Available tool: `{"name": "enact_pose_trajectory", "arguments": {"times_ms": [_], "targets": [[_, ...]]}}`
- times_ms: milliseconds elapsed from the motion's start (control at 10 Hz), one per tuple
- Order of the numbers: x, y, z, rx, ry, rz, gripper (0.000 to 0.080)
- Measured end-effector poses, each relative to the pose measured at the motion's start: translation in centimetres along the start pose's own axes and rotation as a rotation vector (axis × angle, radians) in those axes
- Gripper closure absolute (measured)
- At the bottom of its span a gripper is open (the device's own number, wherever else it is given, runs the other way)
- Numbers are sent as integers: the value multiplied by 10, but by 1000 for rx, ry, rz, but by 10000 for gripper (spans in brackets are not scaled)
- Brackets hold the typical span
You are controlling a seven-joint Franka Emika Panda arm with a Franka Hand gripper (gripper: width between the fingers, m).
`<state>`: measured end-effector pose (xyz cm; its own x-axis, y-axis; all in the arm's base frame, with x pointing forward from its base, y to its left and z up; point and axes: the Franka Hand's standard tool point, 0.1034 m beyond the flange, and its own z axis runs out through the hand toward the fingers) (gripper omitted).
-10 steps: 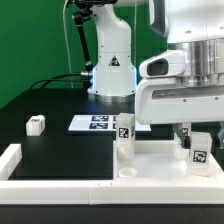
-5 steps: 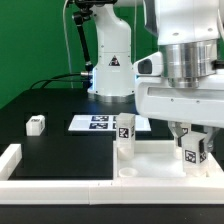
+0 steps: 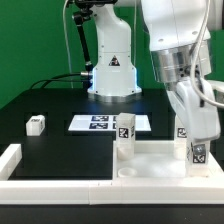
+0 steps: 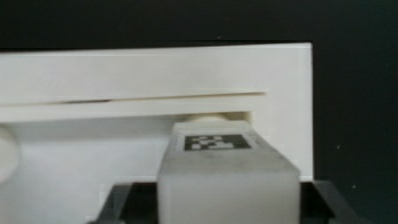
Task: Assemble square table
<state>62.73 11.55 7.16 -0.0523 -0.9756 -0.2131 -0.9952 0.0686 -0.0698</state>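
The square table's white slab (image 3: 155,163) lies at the front of the black table, and it fills the wrist view as a pale surface (image 4: 160,70). One white tagged leg (image 3: 124,134) stands upright on the slab's back-left corner. A second tagged leg (image 3: 198,154) is at the slab's right side, standing upright, with my gripper (image 3: 194,142) shut on it. In the wrist view this leg (image 4: 221,165) fills the gap between the dark fingers (image 4: 132,202) of the gripper (image 4: 221,208). A third leg (image 3: 36,124) lies loose far off at the exterior view's left.
The marker board (image 3: 93,123) lies flat behind the slab. A long white border rail (image 3: 12,160) runs along the left and front edges. The robot's base (image 3: 112,72) stands at the back with cables beside it.
The gripper was already around the right-hand leg and its jaws narrowed onto it. The wrist has since turned, twisting the leg with it.
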Motion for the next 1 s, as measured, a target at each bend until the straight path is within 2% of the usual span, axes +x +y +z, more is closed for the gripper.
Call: {"name": "enact_pose_trajectory", "arguments": {"times_ms": [200, 300, 400, 500, 600, 900, 1000], "targets": [[-1, 0, 0, 1, -4, 51, 505], [-2, 0, 0, 1, -4, 5, 446], [-5, 1, 1, -5, 15, -114, 446], [-8, 2, 2, -9, 24, -286, 244], [-9, 1, 4, 2, 28, -464, 179], [-8, 1, 4, -1, 29, -673, 155], [-6, 1, 3, -17, 41, -811, 150]]}}
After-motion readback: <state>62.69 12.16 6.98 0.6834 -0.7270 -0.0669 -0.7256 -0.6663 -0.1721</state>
